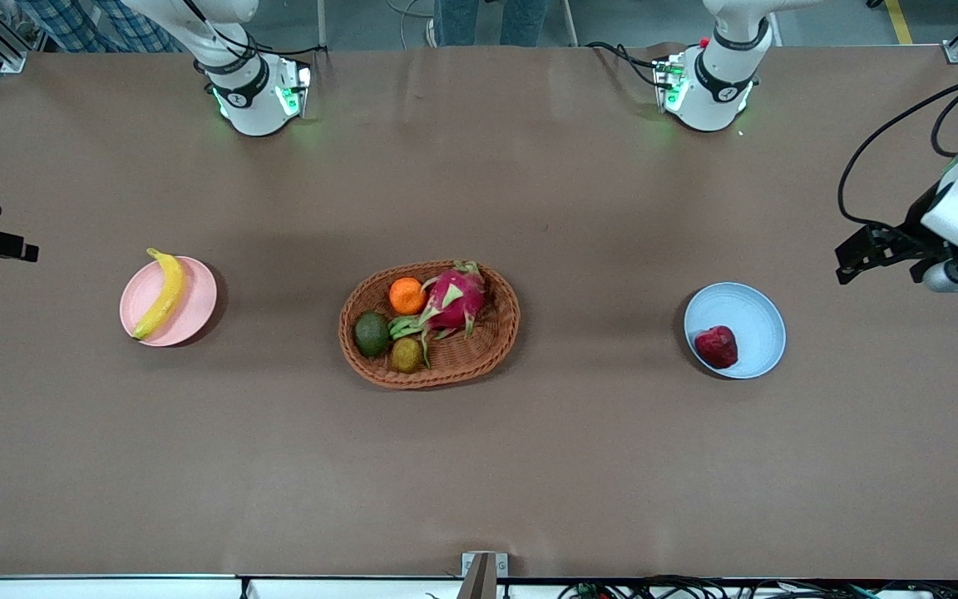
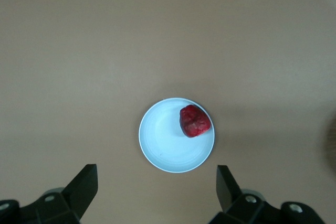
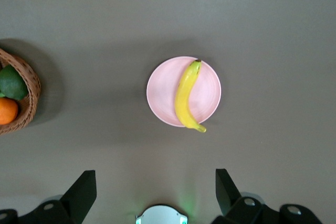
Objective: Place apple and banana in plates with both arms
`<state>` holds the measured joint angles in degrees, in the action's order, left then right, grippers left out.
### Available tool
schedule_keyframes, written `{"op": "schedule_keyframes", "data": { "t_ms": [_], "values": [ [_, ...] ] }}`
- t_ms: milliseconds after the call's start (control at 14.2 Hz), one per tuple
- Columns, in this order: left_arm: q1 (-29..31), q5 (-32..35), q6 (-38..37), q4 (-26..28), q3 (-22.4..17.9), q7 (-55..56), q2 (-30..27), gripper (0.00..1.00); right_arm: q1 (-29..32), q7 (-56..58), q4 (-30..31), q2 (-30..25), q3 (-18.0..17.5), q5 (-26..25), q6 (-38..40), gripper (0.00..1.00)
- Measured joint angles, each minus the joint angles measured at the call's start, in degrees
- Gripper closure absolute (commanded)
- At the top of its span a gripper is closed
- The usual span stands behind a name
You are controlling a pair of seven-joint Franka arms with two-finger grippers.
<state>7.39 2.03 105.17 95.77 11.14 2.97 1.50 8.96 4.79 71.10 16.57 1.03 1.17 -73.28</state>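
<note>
The yellow banana (image 1: 161, 293) lies across the pale pink plate (image 1: 196, 293) toward the right arm's end of the table; both also show in the right wrist view, the banana (image 3: 186, 98) on the plate (image 3: 160, 90). The dark red apple (image 1: 717, 346) sits in the light blue plate (image 1: 749, 320) toward the left arm's end, and in the left wrist view the apple (image 2: 195, 120) rests in the plate (image 2: 165, 140). My left gripper (image 1: 846, 259) (image 2: 156, 187) is open and empty, high over bare table beside the blue plate. My right gripper (image 1: 28, 249) (image 3: 156, 190) is open and empty, high beside the pink plate.
An oval wicker basket (image 1: 491, 349) stands mid-table between the plates with a pink dragon fruit (image 1: 454, 301), an orange (image 1: 406, 295), an avocado (image 1: 372, 333) and one more fruit. Its edge shows in the right wrist view (image 3: 29, 95). Brown table surface surrounds both plates.
</note>
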Motion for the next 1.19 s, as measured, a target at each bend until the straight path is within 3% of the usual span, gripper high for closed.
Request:
{"op": "schedule_keyframes", "data": {
  "t_ms": [421, 1193],
  "values": [
    [0.0, -1.2, -5.8, -5.5, 0.1, -0.8, 0.1, 0.00, -2.0, 0.0, -0.3, -3.7, -0.4, 0.0, 1.5, 0.00],
    [0.1, -1.4, -6.1, -7.4, 0.0, -0.8, 0.2, 0.00, -4.4, 0.0, 13.2, -15.9, 0.1, -0.1, -3.3, 0.00]
  ]
}}
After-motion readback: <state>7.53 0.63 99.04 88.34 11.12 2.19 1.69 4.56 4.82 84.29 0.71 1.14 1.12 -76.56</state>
